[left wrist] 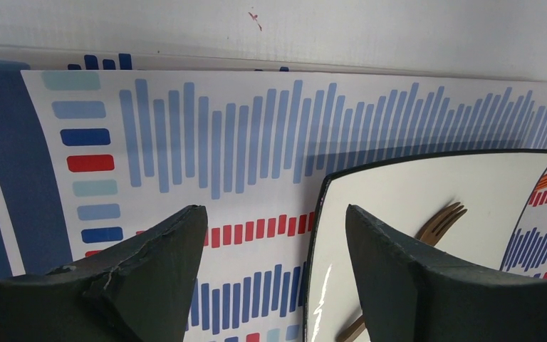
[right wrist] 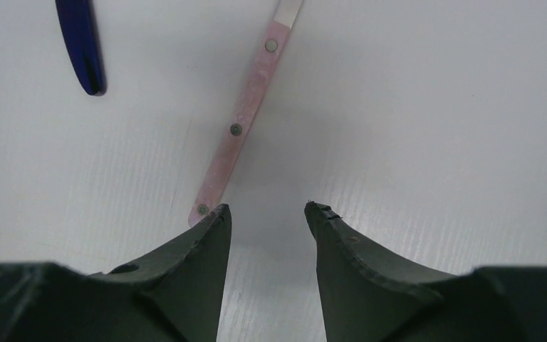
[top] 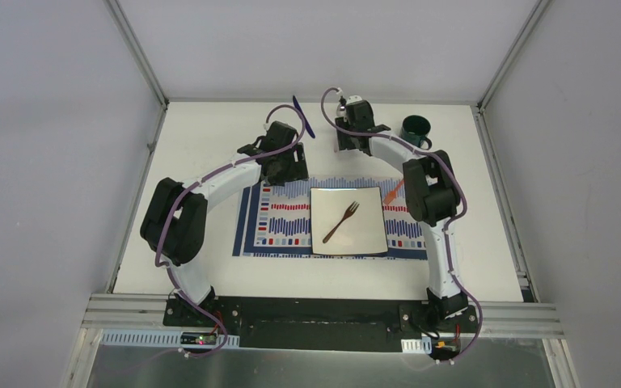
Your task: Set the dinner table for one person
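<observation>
Two arms rise from the near edge of the white bench (top: 493, 242), which fills the view and carries every item. Just beyond them lies a striped placemat (top: 279, 222) bearing a square plate (top: 368, 234) with a fork (top: 341, 221) slantwise on it. An orange utensil (top: 391, 194) shows just right of the plate, partly hidden by the right arm. Over the mat's far left part the left fingers (left wrist: 164, 249) stand wide apart, holding nothing. Farther off, the right fingers (right wrist: 192, 256) hang about half open and empty above bare bench, with the end of a pink riveted handle (right wrist: 238, 139) just at the tip of one. A blue utensil (top: 303, 115) lies nearby, and a green mug (top: 415, 129) stands at the far right. Probable step: picking up the pink-handled piece. Good practice would be to shift sideways until the handle lies between both tips, lower to the bench, then close squarely across it, clear of the blue utensil.
</observation>
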Available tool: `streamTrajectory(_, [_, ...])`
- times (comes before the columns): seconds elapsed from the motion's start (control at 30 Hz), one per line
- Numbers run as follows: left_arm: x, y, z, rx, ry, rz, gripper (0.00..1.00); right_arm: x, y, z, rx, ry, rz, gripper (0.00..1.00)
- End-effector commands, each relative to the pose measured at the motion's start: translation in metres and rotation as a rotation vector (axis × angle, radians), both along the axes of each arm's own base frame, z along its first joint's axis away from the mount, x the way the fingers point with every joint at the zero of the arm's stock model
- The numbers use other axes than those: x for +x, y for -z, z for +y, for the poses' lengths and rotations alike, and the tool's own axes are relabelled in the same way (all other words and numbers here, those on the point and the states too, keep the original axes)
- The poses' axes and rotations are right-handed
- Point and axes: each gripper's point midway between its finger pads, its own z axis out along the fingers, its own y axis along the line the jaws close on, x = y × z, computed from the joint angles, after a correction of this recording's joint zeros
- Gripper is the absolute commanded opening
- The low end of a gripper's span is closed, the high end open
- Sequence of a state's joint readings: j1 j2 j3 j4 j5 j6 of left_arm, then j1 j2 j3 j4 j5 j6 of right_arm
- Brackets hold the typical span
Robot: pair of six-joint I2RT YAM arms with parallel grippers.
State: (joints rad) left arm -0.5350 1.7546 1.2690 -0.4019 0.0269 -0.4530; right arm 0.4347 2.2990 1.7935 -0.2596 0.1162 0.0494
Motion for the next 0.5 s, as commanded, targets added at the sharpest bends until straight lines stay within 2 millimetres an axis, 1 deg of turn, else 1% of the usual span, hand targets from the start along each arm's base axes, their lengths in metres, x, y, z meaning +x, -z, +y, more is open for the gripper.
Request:
streamTrajectory(0.0, [0.002, -0.01, 0.001, -0.006, 0.007, -0.031, 0.73, 0.021, -0.074, 0.021, 0.178, 0.018, -0.188, 0.49])
streamTrajectory(0.07, [0.002, -0.01, 0.001, -0.007, 0.007, -0.031, 0.73, 0.02, -0.078, 0.036, 0.254, -0.017, -0.181, 0.5])
streamTrajectory(0.1, [0.002, -0.01, 0.001, -0.007, 0.007, -0.032, 0.73, 0.022, -0.078, 0.039, 0.272, -0.014, -0.187, 0.5])
streamTrajectory(0.2, [0.001, -0.012, 0.002, -0.006, 0.008, -0.036, 0.73, 0.026, -0.08, 0.056, 0.35, -0.044, -0.178, 0.51])
streamTrajectory(0.37, [0.0, -0.016, 0.006, 0.004, 0.005, -0.047, 0.73, 0.042, -0.078, 0.065, 0.361, -0.02, -0.165, 0.52])
streamTrajectory(0.47, [0.0, -0.017, 0.009, 0.005, 0.002, -0.049, 0.73, 0.046, -0.073, 0.069, 0.348, -0.015, -0.149, 0.52])
